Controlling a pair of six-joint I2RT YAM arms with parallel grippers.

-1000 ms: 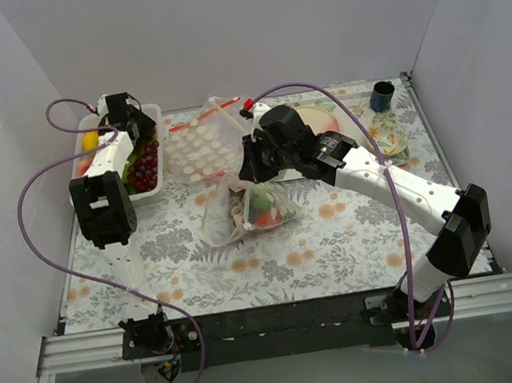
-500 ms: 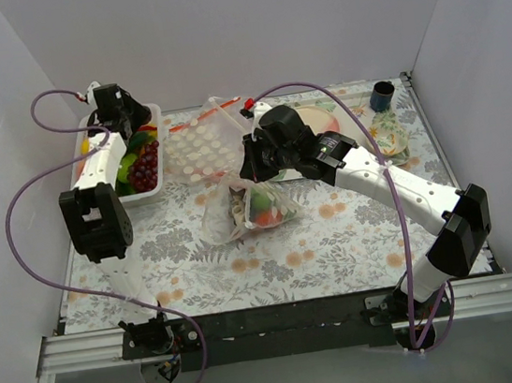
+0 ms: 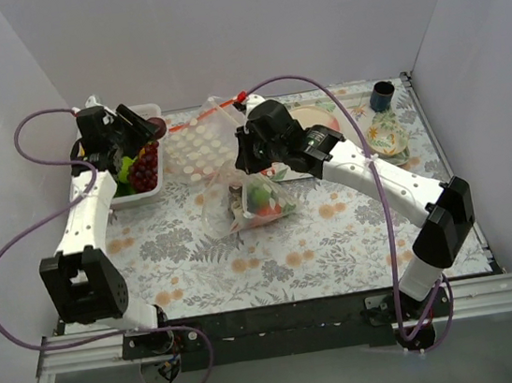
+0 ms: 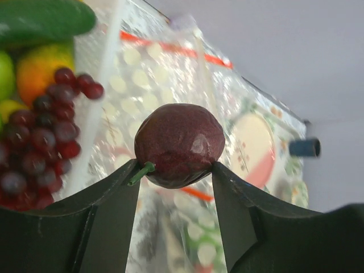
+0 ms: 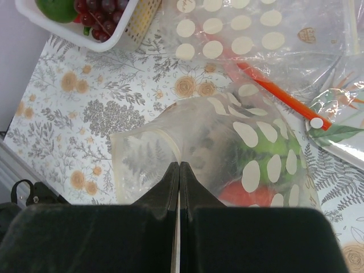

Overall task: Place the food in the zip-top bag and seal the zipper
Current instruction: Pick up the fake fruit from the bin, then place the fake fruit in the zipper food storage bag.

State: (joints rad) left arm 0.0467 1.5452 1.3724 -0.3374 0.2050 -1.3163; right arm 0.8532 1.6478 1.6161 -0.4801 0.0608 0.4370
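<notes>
Above the white basket, the overhead view shows the left gripper carrying a dark red toy fruit, while the right gripper pinches the zip-top bag mid-table, with food already inside. The left wrist view shows the jaws clamping the fruit's sides, purple grapes beside. The right wrist view shows the fingers pressed together on the bag's clear film, the red zipper beyond. Loading seems under way; next, the fruit needs carrying to an opened mouth.

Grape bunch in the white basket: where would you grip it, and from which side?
Probably straight from above, jaws closing across the bunch's middle. The grape bunch lies low against the white basket wall, with green pieces on its other side, so sideways approaches look blocked; the lumpy cluster gives purchase.
</notes>
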